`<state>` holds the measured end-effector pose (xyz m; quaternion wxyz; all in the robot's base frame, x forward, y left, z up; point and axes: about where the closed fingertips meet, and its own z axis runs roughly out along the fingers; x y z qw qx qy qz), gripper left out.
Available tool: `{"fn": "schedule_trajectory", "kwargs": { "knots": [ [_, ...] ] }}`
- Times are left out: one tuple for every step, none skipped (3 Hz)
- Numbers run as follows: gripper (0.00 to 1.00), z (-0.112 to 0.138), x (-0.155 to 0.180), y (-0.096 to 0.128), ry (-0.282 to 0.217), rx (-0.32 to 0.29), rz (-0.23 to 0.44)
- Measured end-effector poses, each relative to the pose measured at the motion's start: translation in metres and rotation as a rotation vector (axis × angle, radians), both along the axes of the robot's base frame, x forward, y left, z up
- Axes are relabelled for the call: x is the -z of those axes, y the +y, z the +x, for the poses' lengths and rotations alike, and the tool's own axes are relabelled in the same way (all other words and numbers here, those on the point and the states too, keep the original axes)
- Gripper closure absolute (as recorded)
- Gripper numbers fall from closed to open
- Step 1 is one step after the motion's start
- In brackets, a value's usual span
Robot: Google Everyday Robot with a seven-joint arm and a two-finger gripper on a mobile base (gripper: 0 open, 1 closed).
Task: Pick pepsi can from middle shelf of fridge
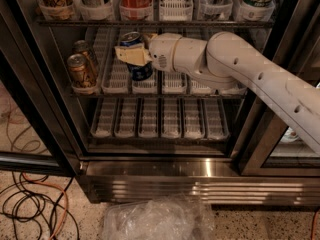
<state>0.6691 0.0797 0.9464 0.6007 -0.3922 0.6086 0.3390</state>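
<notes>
The fridge (165,171) stands open with a shiny steel base. At the middle shelf (116,76), with long white slotted lane trays, the dark-blue pepsi can (136,56) with a silver top is held above the lanes left of centre, moving to the right. My gripper (131,55) reaches in from the right on a white arm, and its yellowish fingers (131,55) wrap around the can's middle, shut on it. The can is upright, its base close to the tray.
Two brown-gold cans (82,71) stand in the leftmost lane of the same shelf. The upper shelf (150,20) holds cans and bottles in cup holders. A lower shelf (160,119) has shorter trays. Cables (30,204) and a plastic bag (155,219) lie on the floor.
</notes>
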Motion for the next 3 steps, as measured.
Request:
{"fn": "schedule_trajectory", "kwargs": {
  "knots": [
    [1.00,-0.031,-0.010,-0.028,0.039,0.015,-0.031],
    [1.00,-0.063,-0.021,-0.051,0.045,0.070,-0.048],
    [1.00,-0.092,-0.037,-0.073,0.026,0.147,-0.063]
  ]
}}
